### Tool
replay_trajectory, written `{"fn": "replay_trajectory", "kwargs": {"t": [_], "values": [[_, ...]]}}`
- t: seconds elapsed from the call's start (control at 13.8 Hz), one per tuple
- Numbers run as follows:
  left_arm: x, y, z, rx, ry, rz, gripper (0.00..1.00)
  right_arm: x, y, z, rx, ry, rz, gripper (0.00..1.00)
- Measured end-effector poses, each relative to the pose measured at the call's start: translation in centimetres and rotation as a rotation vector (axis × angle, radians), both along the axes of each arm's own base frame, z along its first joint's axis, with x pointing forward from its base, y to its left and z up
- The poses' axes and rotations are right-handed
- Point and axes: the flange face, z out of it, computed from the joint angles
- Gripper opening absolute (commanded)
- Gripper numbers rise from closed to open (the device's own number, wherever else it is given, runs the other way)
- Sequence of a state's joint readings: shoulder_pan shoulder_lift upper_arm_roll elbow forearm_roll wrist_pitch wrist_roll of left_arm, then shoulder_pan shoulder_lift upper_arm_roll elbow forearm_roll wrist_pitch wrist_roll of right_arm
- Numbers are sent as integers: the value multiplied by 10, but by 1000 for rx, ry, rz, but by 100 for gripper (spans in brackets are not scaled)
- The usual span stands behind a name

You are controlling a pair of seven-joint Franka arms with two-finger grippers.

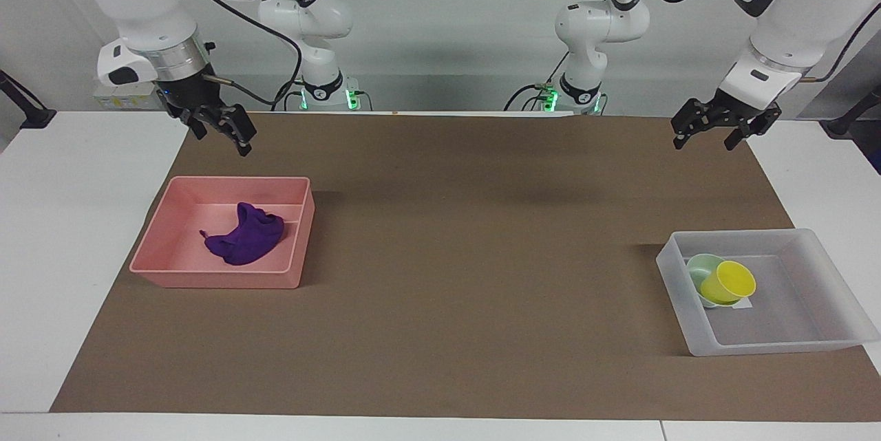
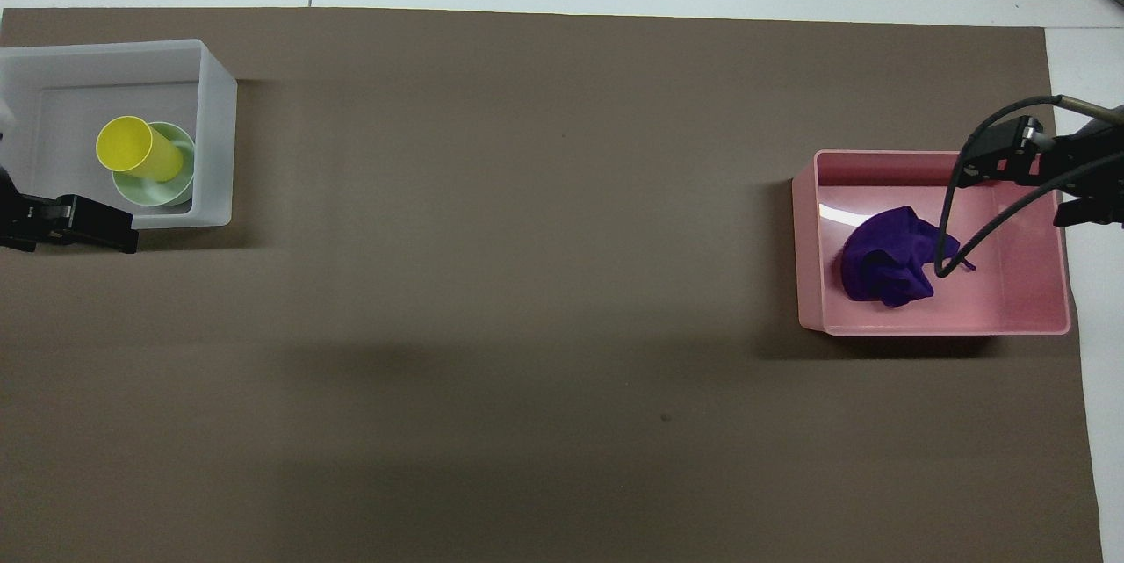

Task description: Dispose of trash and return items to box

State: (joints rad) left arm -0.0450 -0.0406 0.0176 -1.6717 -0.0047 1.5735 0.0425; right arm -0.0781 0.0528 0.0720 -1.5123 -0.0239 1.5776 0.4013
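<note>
The purple rag (image 1: 244, 238) lies crumpled in the pink bin (image 1: 213, 279); the overhead view shows the rag (image 2: 887, 269) in the bin (image 2: 931, 330) too. The yellow cup (image 1: 729, 281) leans tilted in the mint-green bowl (image 1: 698, 267), inside the frosted box (image 1: 771, 348). The overhead view shows the cup (image 2: 136, 150), bowl (image 2: 167, 190) and box (image 2: 215, 124). My left gripper (image 1: 702, 144) is open and empty, raised over the brown mat at the left arm's end. It also shows in the overhead view (image 2: 66, 225). My right gripper (image 1: 224, 140) hangs open and empty over the pink bin (image 2: 1019, 198).
A brown mat (image 1: 468, 255) covers most of the white table (image 1: 76, 234). The two bins stand at its two ends. A black cable (image 2: 953, 220) from the right arm hangs over the pink bin in the overhead view.
</note>
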Motion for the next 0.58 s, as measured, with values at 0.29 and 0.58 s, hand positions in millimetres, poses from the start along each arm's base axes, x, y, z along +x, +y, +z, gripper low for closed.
{"fn": "replay_trajectory", "kwargs": {"t": [0.29, 0.58], "values": [[-1, 0, 1, -13, -2, 3, 100, 0, 0, 0, 0, 0, 0, 100], [-2, -1, 5, -20, -6, 3, 100, 0, 0, 0, 0, 0, 0, 100]]}}
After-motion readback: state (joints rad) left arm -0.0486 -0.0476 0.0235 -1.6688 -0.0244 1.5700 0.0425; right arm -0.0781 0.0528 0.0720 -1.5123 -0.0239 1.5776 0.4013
